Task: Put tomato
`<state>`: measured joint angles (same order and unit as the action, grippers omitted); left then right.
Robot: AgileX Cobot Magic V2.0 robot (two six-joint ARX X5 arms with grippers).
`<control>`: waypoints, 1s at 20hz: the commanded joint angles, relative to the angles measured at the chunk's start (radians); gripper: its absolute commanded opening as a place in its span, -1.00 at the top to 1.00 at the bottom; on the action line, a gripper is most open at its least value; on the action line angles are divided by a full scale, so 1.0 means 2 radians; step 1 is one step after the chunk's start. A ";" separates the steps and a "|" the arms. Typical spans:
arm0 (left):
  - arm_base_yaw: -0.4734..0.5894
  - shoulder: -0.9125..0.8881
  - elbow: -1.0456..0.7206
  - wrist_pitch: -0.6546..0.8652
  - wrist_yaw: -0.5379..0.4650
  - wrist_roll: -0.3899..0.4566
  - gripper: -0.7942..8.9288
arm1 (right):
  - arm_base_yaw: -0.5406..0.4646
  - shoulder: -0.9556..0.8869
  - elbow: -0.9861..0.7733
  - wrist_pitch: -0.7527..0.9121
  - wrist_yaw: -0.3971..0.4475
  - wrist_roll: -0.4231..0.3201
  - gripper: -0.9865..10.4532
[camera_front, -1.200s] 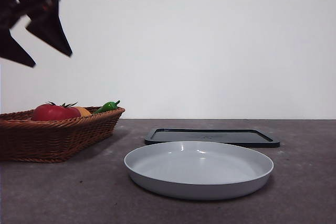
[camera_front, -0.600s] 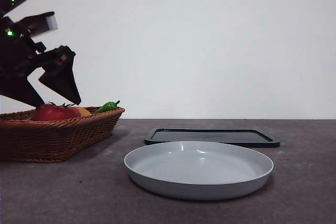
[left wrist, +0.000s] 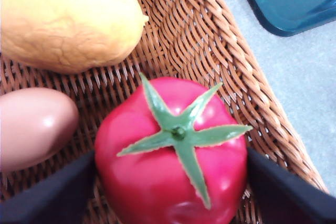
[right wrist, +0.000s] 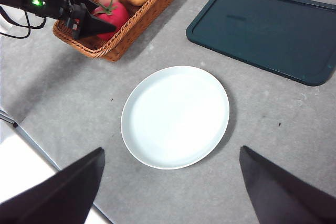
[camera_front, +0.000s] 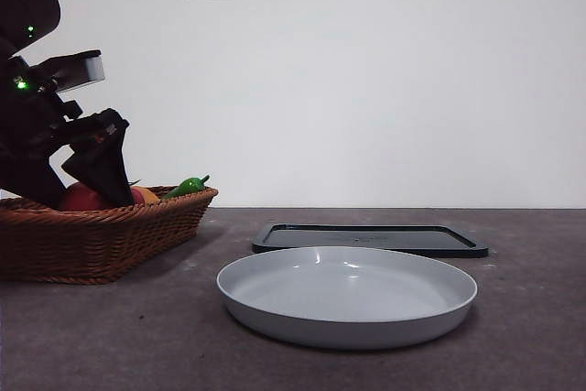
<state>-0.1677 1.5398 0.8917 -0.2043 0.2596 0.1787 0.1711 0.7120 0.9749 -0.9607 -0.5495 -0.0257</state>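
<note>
The tomato (left wrist: 173,182) is glossy red with a green calyx and lies in the wicker basket (left wrist: 241,66) at the table's left. My left gripper (left wrist: 170,153) is lowered into the basket, open, with one black jaw on each side of the tomato and close against it. From the front, the tomato (camera_front: 81,197) shows just above the basket rim (camera_front: 110,235), partly hidden by the left gripper (camera_front: 78,191). My right gripper (right wrist: 172,149) hangs open high over the table with nothing between its jaws. From there the tomato (right wrist: 113,9) and the left gripper (right wrist: 97,18) show at the basket (right wrist: 126,35).
A yellow-orange fruit (left wrist: 63,19) and a pinkish smooth object (left wrist: 31,127) share the basket with a green pepper (camera_front: 188,186). A grey round plate (camera_front: 348,318) sits at the table's middle front. Behind it lies a flat dark tray (camera_front: 366,238).
The left arm has come down from the upper left into the basket. Its jaws now flank the tomato. Plate, tray and basket have not moved.
</note>
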 commanded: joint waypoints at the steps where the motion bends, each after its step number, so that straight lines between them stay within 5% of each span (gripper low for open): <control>1: -0.002 0.009 0.010 0.003 -0.001 0.005 0.08 | 0.002 0.003 0.009 0.002 -0.001 0.000 0.11; 12: -0.018 -0.086 0.055 -0.029 0.006 -0.021 0.08 | 0.002 0.003 0.009 0.002 0.000 0.000 0.11; 16: -0.069 -0.142 0.060 -0.036 0.059 -0.047 0.08 | 0.002 0.003 0.009 0.003 0.000 0.000 0.11; 20: -0.148 -0.146 0.060 -0.035 0.061 -0.043 0.08 | 0.002 0.002 0.009 0.003 0.000 0.000 0.11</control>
<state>-0.4595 1.2327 0.9920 -0.2829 0.3740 0.0929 0.1711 0.7120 0.9749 -0.9607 -0.5495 -0.0257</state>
